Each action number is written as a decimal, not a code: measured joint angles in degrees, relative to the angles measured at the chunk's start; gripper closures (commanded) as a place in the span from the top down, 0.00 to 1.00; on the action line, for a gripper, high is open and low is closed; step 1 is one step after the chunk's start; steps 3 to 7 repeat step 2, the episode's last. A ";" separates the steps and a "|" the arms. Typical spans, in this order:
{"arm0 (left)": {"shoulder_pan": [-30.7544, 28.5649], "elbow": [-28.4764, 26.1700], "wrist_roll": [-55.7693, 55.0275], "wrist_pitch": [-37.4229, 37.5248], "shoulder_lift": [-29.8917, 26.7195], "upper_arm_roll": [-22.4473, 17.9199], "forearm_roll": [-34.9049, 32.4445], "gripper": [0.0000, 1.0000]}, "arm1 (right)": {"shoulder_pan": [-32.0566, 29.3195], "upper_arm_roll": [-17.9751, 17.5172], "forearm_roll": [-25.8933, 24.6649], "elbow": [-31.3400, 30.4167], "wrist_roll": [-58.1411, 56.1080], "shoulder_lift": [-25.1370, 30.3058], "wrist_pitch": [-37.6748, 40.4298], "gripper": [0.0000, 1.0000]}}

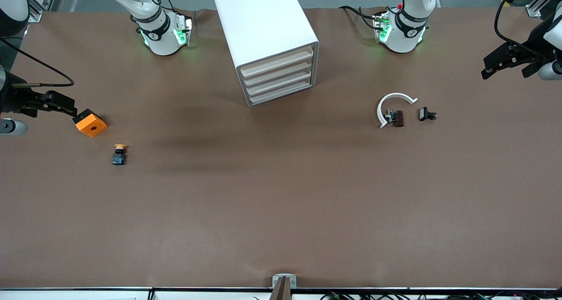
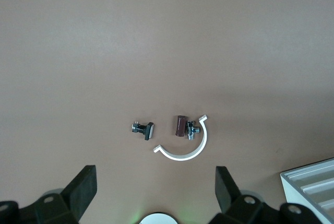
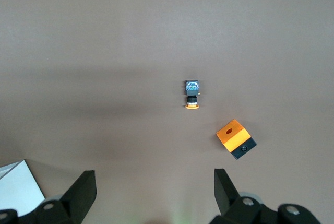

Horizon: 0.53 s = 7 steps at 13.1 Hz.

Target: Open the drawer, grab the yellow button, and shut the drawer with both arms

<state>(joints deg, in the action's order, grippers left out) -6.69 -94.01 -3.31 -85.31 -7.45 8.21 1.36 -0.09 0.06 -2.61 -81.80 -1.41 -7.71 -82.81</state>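
While lying flat, button (image 1: 119, 154) caps toward cabinet (image 1: 268, 41)

Cabinet (image 1: 265, 41) stands mid-table between the arm bases. Button (image 1: 119, 154) and block (image 1: 90, 123) lie toward the right arm's end from it; clip (image 1: 393, 108) toward the left arm's end.

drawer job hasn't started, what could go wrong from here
1. The top drawer is shut and shows no handle, so fingers may slip or pull a lower one.
2. The cabinet stands loose and angled; a pull might drag it.
3. The button lies on the table near the orange block, easy to confuse.
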 measured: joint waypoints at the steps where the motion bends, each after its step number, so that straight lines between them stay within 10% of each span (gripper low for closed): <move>1: 0.00 0.24 0.00 0.00 0.11 0.00 0.00 1.00 | -0.04 0.11 0.00 0.00 0.01 0.00 -0.01 1.00; 7: 0.00 0.41 0.00 0.00 0.20 -0.02 0.00 1.00 | -0.10 0.23 0.00 0.00 0.02 0.00 -0.06 1.00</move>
